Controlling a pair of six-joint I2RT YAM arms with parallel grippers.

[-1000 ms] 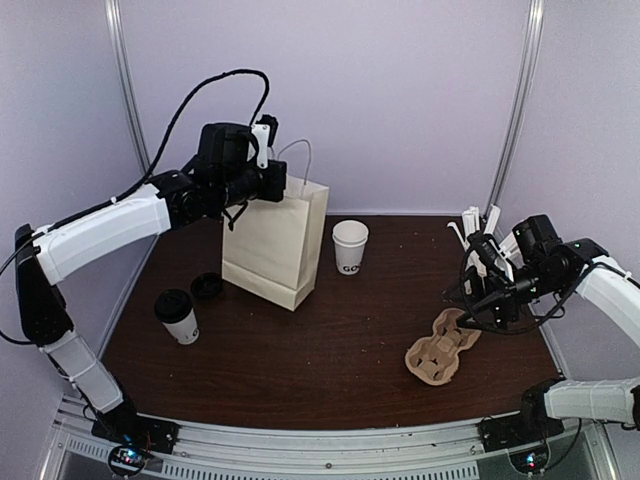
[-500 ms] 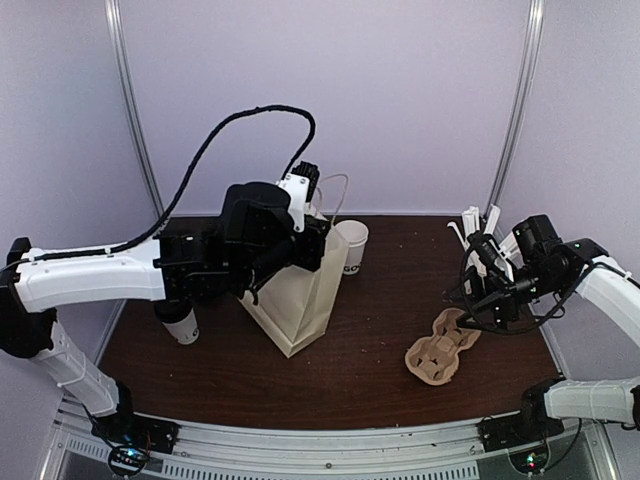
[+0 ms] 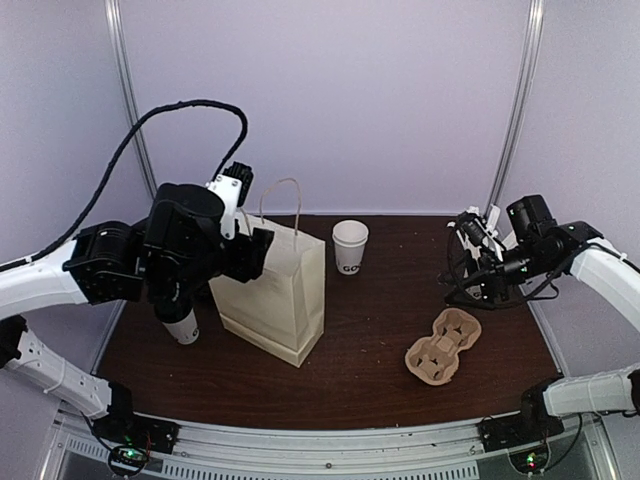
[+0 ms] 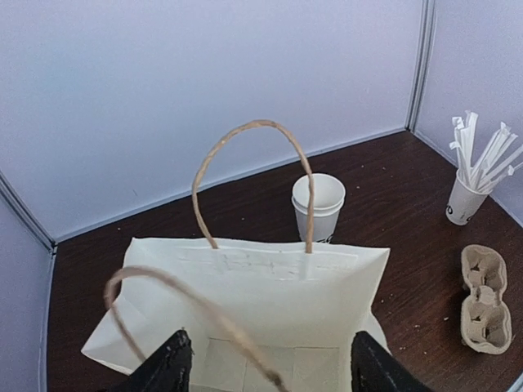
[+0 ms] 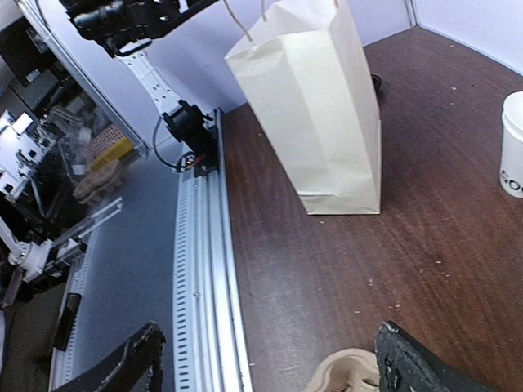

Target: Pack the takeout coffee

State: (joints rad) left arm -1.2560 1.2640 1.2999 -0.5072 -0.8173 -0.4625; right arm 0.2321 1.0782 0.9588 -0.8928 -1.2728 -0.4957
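A white paper bag (image 3: 275, 300) stands upright left of the table's middle, mouth open and its rope handles up. My left gripper (image 3: 258, 252) hovers over that mouth, open. In the left wrist view its fingers (image 4: 170, 369) stand on either side of the bag (image 4: 270, 302), and a loose handle runs between them untouched. One takeout coffee (image 3: 182, 326) stands left of the bag, its top hidden by my left arm. A lidless white cup (image 3: 350, 245) (image 4: 319, 204) stands behind the bag. My right gripper (image 3: 468, 285) hangs open at the right, above the table, holding nothing.
A brown pulp carrier (image 3: 443, 345) (image 4: 484, 298) lies at the front right, and its edge (image 5: 351, 380) shows between my right fingers. A cup of white sticks (image 4: 466, 196) stands at the back right. In the right wrist view I see the bag (image 5: 327, 122) and the metal rail (image 5: 204, 286) on the table's near edge.
My left arm carried the bag by a handle toward the front, then let go and drew back left. The bag now stands free. My right gripper rose slightly.
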